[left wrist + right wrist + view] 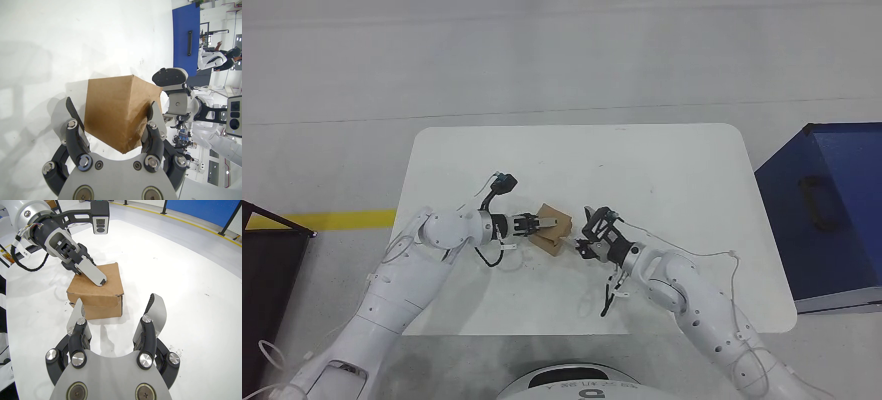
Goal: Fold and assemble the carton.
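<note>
**Carton straddled by open left claw, right claw released**

Brown carton [554, 228] sits on the white surface [672, 170], about mid-width and midway between the near and far edges. Left claw [110, 101] is open and straddling it across one corner edge. One finger [92, 273] is over the top face. The top flap overhangs the front wall and has a torn corner. Right claw [116, 299] is spread wide just beside the carton's front, holding nothing.
</note>
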You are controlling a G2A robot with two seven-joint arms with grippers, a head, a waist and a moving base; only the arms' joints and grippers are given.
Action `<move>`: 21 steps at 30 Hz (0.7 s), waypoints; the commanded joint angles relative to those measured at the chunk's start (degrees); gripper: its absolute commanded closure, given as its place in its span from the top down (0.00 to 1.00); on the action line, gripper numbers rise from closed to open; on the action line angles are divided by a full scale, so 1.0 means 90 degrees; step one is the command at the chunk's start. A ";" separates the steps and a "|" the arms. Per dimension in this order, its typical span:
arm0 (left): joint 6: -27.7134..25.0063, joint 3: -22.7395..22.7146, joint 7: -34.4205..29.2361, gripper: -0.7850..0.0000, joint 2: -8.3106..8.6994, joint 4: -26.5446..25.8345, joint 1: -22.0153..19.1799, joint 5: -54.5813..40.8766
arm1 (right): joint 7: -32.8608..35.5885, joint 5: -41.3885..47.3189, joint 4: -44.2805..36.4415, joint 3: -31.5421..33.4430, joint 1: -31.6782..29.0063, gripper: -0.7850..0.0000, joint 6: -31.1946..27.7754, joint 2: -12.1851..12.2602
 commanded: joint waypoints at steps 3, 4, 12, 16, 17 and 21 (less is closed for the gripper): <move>-0.0033 0.0006 0.0021 0.81 -0.0004 0.0023 -0.0014 -0.0029 | 0.0058 -0.0027 0.0051 -0.0082 0.0073 0.75 0.0114 -0.0031; -0.0040 0.0008 0.0025 0.80 -0.0006 0.0028 -0.0016 -0.0050 | 0.0068 -0.0034 0.0070 -0.0107 0.0094 0.74 0.0153 -0.0041; -0.0099 0.0014 0.0056 0.81 -0.0012 0.0064 -0.0028 -0.0134 | 0.0084 -0.0076 0.0121 -0.0161 0.0159 0.73 0.0259 -0.0075; -0.0196 -0.0036 0.0157 0.82 -0.0009 0.0072 -0.0031 -0.0195 | 0.0025 -0.0091 0.0113 -0.0104 0.0129 0.74 0.0370 -0.0077; -0.0221 -0.0051 0.0178 0.83 -0.0007 0.0072 -0.0030 -0.0200 | 0.0001 -0.0084 0.0105 -0.0092 0.0121 0.75 0.0400 -0.0079; -0.0277 -0.0107 0.0236 0.84 0.0004 0.0067 -0.0008 -0.0223 | -0.0064 -0.0054 0.0083 -0.0042 0.0091 0.75 0.0532 -0.0088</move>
